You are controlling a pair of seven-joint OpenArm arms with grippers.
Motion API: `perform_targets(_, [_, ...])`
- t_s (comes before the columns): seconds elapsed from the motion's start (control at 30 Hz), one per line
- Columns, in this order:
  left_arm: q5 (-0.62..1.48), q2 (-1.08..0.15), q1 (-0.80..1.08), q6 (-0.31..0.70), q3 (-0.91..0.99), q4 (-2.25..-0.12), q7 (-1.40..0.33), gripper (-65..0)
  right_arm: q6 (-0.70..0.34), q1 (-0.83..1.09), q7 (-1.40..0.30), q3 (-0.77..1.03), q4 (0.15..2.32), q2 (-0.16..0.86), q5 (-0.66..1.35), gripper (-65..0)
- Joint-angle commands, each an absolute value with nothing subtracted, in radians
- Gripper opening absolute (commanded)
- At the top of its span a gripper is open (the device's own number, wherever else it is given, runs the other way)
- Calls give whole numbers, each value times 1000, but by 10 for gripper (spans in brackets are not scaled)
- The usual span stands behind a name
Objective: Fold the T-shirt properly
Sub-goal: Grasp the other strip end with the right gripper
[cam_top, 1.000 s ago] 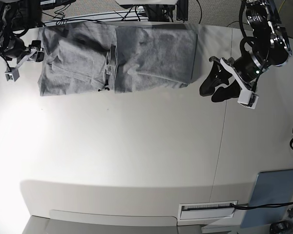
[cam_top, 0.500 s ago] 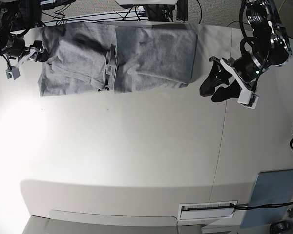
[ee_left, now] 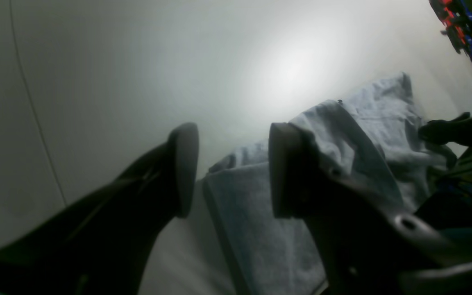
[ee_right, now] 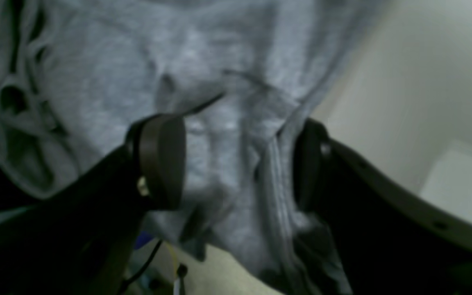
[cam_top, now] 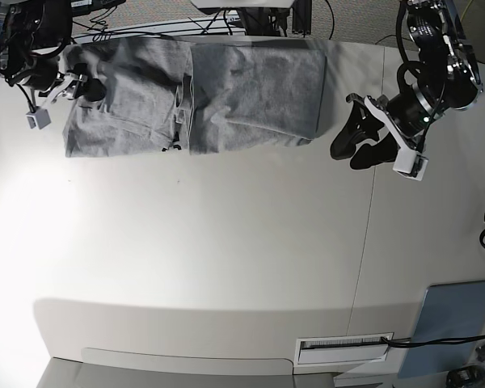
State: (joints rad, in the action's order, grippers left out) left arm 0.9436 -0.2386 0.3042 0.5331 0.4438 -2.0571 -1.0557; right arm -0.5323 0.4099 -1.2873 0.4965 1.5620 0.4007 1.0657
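the right gripper point(cam_top: 87, 87) stands spread wide and grasps nothing, its fingers hanging right over the near end of the t-shirt point(cam_top: 196, 95); in the right wrist view the cloth fills the gap between the two pads. the left gripper point(cam_top: 360, 144) is also released and empty, parked just off the shirt's opposite end, not touching it. the shirt lies along the far edge of the table point(cam_top: 226, 242), its long axis running from one arm toward the other. the right arm looks nearer, so the next pinch likely falls to it.
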Motion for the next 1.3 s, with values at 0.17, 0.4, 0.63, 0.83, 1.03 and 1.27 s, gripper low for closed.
perform_targets(0.17, [962, -247, 300, 540, 447, -2075, -1040, -365, -547, 418, -1329, 496, 1562, 410, 1044, -274])
perform_targets(0.4, [962, -247, 300, 540, 447, -2075, -1040, -365, -547, 418, -1305, 496, 1562, 410, 1044, -383])
perform_targets(0.63, [962, -247, 300, 540, 447, -2075, -1040, -365, -570, 418, -1264, 496, 1562, 410, 1043, -501])
perform_targets(0.83, [962, -247, 301, 540, 447, -2075, -1040, -365, -570, 417, -1255, 496, 1562, 410, 1037, -499])
perform_targets(1.03, [961, -247, 305, 540, 447, -2075, -1050, -365, -574, 413, -1233, 496, 1562, 410, 1024, -388])
perform_targets(1.27, [945, -247, 305, 540, 447, -2075, -1058, -365, -610, 412, -1214, 496, 1562, 410, 1089, -368])
